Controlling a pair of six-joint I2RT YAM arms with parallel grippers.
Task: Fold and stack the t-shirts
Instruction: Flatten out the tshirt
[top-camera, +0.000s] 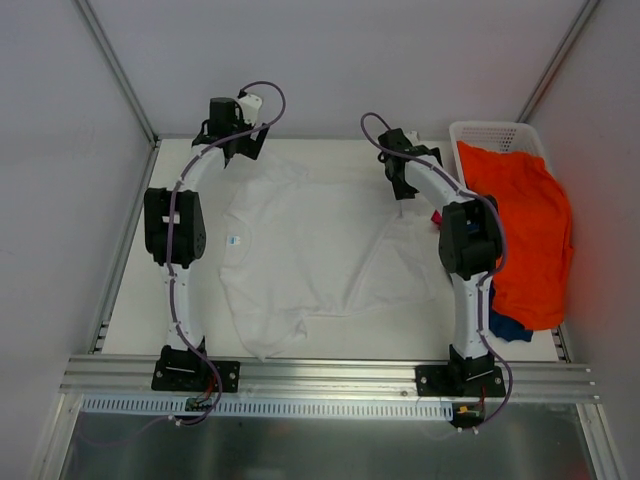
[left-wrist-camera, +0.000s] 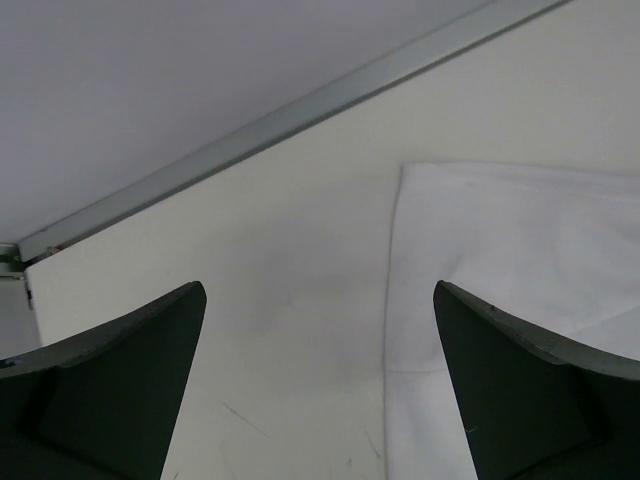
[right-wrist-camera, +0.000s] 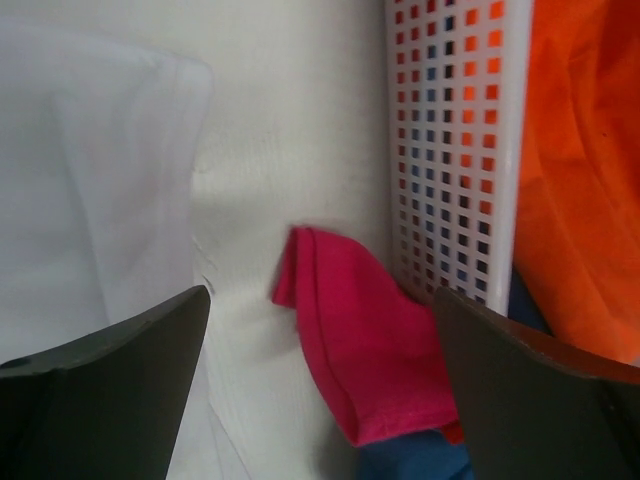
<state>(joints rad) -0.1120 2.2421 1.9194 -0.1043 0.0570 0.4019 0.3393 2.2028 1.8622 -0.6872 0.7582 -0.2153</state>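
Note:
The white t-shirt (top-camera: 310, 250) lies spread out on the table, partly rumpled. My left gripper (top-camera: 236, 150) is open and empty at the shirt's far left corner; the left wrist view shows its fingers (left-wrist-camera: 120, 370) over bare table with the shirt's edge (left-wrist-camera: 500, 260) at the right. My right gripper (top-camera: 402, 192) is open and empty above the shirt's far right part. In the right wrist view the magenta t-shirt (right-wrist-camera: 360, 340) lies between my fingers (right-wrist-camera: 110, 390), on the bare table. The orange t-shirt (top-camera: 525, 230) drapes over the basket. The navy t-shirt (top-camera: 505, 325) peeks out below it.
The white lattice basket (top-camera: 490, 132) stands at the far right corner, close to my right gripper; its wall (right-wrist-camera: 450, 150) shows in the right wrist view. Enclosure walls and a metal rail (left-wrist-camera: 300, 110) bound the table at the back and sides.

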